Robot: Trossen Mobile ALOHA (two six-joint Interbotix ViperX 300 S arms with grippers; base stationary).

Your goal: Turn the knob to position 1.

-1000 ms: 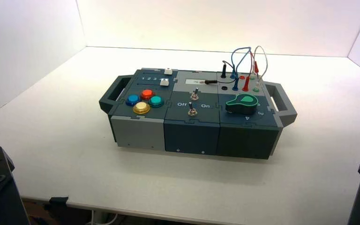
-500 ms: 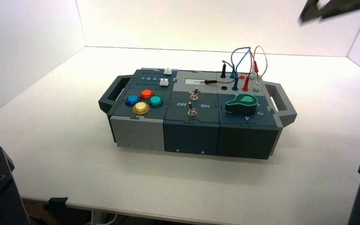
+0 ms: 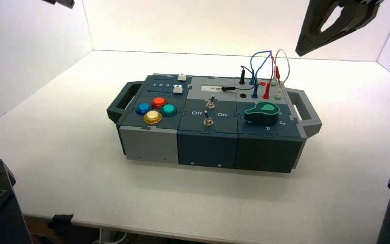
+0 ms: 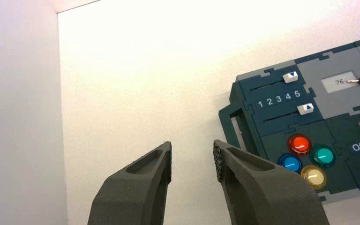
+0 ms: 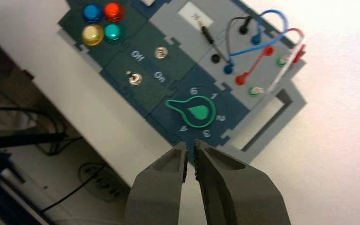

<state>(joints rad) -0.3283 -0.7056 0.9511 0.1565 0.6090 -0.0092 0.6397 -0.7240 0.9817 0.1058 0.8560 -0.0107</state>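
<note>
The knob (image 3: 262, 113), dark teal with a bright green teardrop top, sits on the right section of the box (image 3: 147, 142). In the right wrist view the knob (image 5: 194, 111) has its pointed tip between the marks 6 and 4; the mark 1 lies on its far side. My right gripper (image 5: 191, 144) hangs high above the box's front edge near the knob, fingers almost together and empty. It also shows at the top right of the high view (image 3: 304, 47). My left gripper (image 4: 192, 144) is open and empty, high over the table left of the box.
Plugged-in wires (image 3: 264, 66) arch behind the knob. Two metal toggle switches (image 3: 208, 121) stand in the middle section. Four coloured push buttons (image 3: 155, 110) and two sliders (image 4: 290, 77) are on the left section. Carry handles (image 3: 304, 109) stick out at both ends.
The right gripper has come into the high view at the top right and dropped lower. A sliver of the left arm now shows at the top left. The box and knob have not moved.
</note>
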